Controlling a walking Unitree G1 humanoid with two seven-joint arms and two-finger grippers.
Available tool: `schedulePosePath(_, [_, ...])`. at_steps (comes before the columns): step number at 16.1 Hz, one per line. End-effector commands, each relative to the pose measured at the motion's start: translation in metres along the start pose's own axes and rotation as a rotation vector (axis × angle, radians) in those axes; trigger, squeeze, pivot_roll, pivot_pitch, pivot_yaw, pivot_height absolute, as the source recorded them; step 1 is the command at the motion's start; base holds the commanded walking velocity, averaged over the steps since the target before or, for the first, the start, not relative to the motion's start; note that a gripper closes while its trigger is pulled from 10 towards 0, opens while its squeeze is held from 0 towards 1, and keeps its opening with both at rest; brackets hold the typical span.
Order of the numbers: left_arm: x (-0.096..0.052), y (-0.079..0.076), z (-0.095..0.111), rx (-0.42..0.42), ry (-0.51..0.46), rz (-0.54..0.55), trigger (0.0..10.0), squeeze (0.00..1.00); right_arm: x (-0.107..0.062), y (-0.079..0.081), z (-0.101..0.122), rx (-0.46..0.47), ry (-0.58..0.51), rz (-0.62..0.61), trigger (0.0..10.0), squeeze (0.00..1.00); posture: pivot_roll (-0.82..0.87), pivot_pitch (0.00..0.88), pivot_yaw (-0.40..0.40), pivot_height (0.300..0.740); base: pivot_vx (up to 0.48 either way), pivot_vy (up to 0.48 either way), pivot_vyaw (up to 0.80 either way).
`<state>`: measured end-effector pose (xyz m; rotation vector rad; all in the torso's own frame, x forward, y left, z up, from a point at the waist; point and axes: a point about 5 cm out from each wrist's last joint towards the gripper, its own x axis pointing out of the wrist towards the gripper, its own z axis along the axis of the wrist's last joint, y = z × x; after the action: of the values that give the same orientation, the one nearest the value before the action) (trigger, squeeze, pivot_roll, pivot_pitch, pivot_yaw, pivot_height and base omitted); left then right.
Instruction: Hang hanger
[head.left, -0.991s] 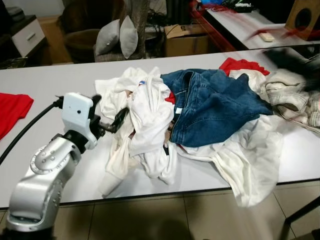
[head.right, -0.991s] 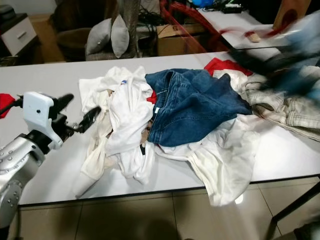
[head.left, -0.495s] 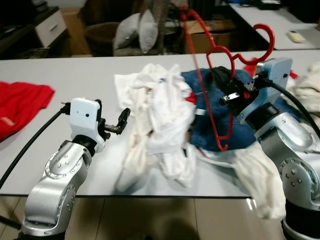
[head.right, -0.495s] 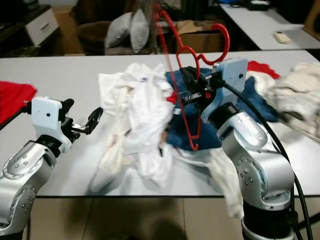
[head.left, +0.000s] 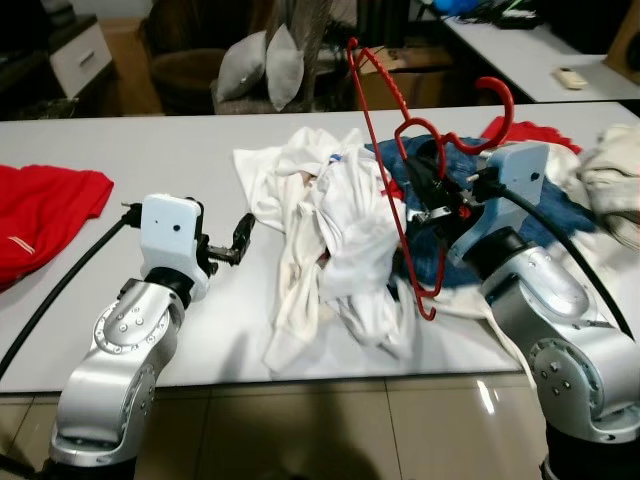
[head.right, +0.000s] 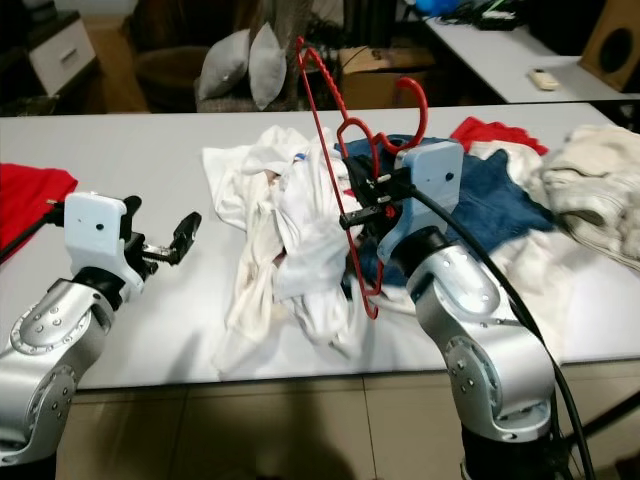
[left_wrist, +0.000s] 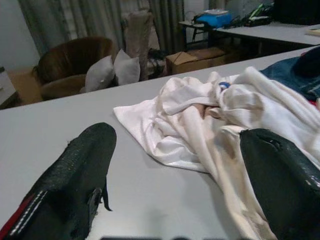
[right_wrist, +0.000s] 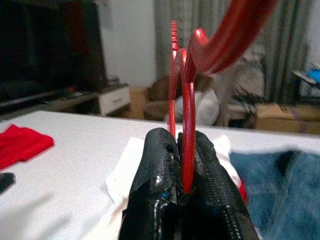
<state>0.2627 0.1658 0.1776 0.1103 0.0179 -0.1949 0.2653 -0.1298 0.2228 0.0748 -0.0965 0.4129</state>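
While the red plastic hanger (head.left: 415, 180) is staying pinched in the right gripper (head.left: 432, 196), the whole picture is shifting since half a second ago, so the head camera is moving; against the arm itself the hanger is hardly changing, which suggests the carrying phase is continuing and the hanging is not yet beginning, with no rail appearing anywhere.

Largest first: the long smooth white table (head.left: 120, 150) is reflecting light like a glossy laminate. On it, at about the centre, the crumpled white cotton garment (head.left: 340, 240) is lying in soft limp folds, partly overlapping the stiffer blue denim jeans (head.right: 500, 195) towards three o'clock. A flat red cloth (head.left: 40, 215) is resting at nine o'clock, and a bunched cream garment (head.right: 590, 200) at three o'clock.

The hanger is thin, rigid and curved, with its hook (head.left: 497, 100) pointing towards one o'clock and one shoulder ending near the table edge. In the right wrist view the black textured fingers (right_wrist: 160, 200) are pressing together on its red bar.

The left gripper (head.left: 238, 240) is hovering at nine o'clock of the white garment, its fingers (left_wrist: 75, 185) spread apart and holding nothing.
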Motion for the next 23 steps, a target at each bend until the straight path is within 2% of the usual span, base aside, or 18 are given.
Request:
schedulePosePath(1, [-0.001,0.002,0.004,0.017,-0.01,0.015,10.0,0.0,0.0,0.0,-0.006,0.015,0.024,-0.005,10.0,0.0,-0.06,0.0,0.06,0.74,0.0,0.368,0.0])
schedulePosePath(5, [-0.007,0.005,-0.002,0.0,0.008,0.035,10.0,0.0,-0.009,0.001,-0.025,-0.027,0.102,0.022,10.0,0.0,-0.06,0.0,0.063,0.74,0.0,0.369,0.0])
schedulePosePath(8, [-0.006,0.003,-0.003,0.006,0.009,0.029,10.0,0.0,-0.011,0.004,-0.031,-0.052,0.118,0.047,10.0,0.0,-0.07,0.0,0.068,0.74,0.0,0.371,0.0])
schedulePosePath(15, [-0.007,0.004,-0.005,0.016,0.015,0.023,10.0,0.0,-0.025,-0.004,-0.052,0.005,0.178,-0.002,10.0,0.0,-0.07,0.0,0.075,0.74,0.0,0.37,0.0])
schedulePosePath(20, [-0.007,0.002,-0.008,-0.02,0.026,0.013,10.0,0.0,-0.028,-0.009,-0.062,-0.019,0.2,-0.044,10.0,0.0,-0.07,0.0,0.08,0.74,0.0,0.367,0.0])
schedulePosePath(21, [-0.007,0.002,-0.008,-0.04,0.024,0.005,10.0,1.0,-0.029,-0.011,-0.062,-0.018,0.2,-0.048,10.0,0.0,-0.07,0.0,0.081,0.74,0.0,0.356,0.0])
schedulePosePath(23, [-0.007,0.002,-0.008,-0.052,0.02,0.006,10.0,1.0,-0.029,-0.012,-0.062,-0.037,0.2,-0.053,10.0,0.0,-0.07,0.0,0.081,0.74,0.0,0.36,0.0])
